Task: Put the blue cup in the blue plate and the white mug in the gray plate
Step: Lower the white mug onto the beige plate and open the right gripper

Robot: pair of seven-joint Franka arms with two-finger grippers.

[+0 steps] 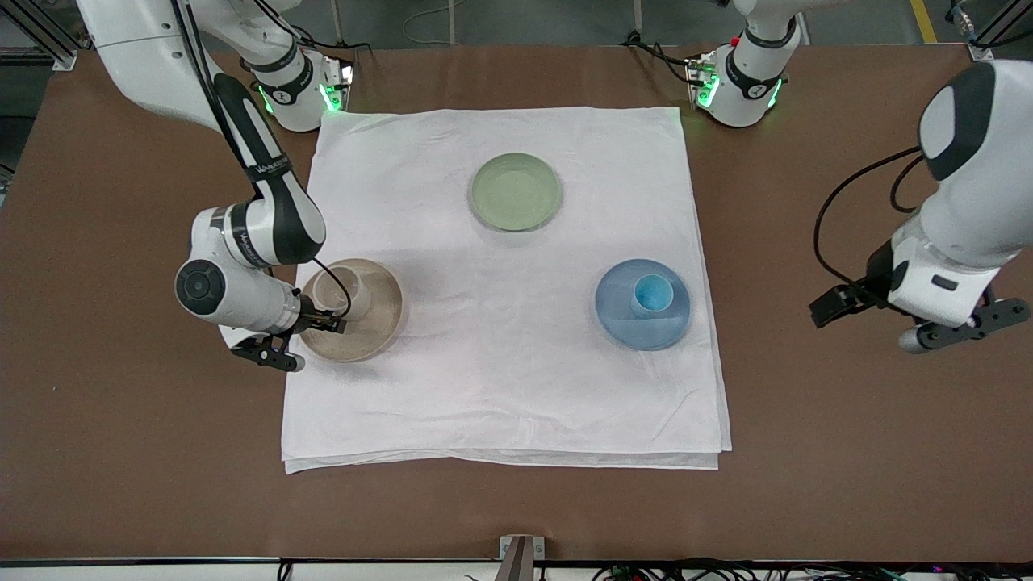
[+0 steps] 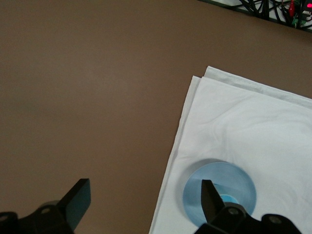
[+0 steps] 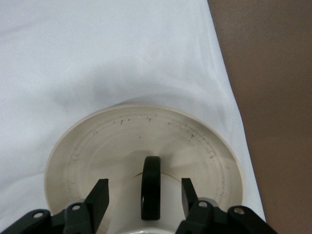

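Observation:
The white mug (image 1: 339, 292) stands upright on the gray plate (image 1: 379, 323), toward the right arm's end of the cloth. My right gripper (image 1: 321, 323) is low at the mug. In the right wrist view my right gripper (image 3: 144, 187) is open, one finger on each side of the mug's dark handle (image 3: 151, 187) without touching it, with the gray plate (image 3: 122, 136) under it. The blue cup (image 1: 652, 294) stands upright in the blue plate (image 1: 621, 319). My left gripper (image 1: 964, 327) is open and empty over the bare table at the left arm's end. In the left wrist view my left gripper (image 2: 145, 190) shows the blue plate (image 2: 219, 178) off to one side.
A pale green plate (image 1: 516, 191) lies empty on the white cloth (image 1: 500, 387), farther from the front camera than the other two plates. The cloth covers the middle of the brown table (image 1: 121, 444). Its folded edge (image 2: 195, 97) shows in the left wrist view.

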